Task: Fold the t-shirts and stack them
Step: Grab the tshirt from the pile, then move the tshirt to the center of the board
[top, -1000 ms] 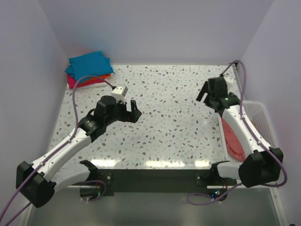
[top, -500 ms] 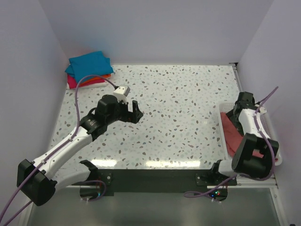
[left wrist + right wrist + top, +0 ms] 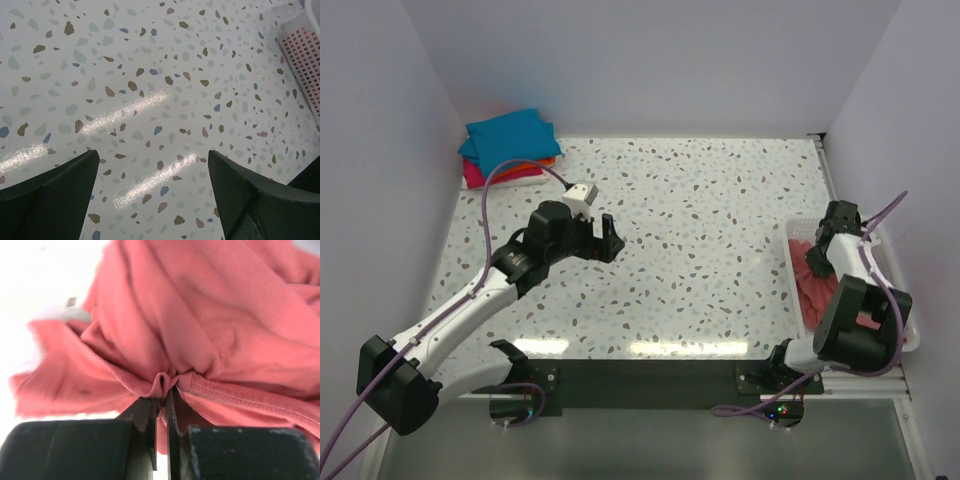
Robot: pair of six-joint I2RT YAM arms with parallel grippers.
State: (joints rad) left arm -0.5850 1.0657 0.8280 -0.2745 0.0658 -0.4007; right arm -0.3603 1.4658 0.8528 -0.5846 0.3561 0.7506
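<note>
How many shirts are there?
4. A teal shirt, an orange shirt and a magenta shirt stacked at the far left corner; a salmon-pink shirt in the basket, pinched by the right hand. Others may hide.

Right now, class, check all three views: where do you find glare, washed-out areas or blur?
Top external view: sharp, bright light strips reflected on the table near its front edge. Left wrist view: similar glare streaks; the left gripper shows as dark shapes. Right wrist view: upper left washed out to white; the right gripper, pinching the salmon-pink t-shirt, looks blurred up close.
</note>
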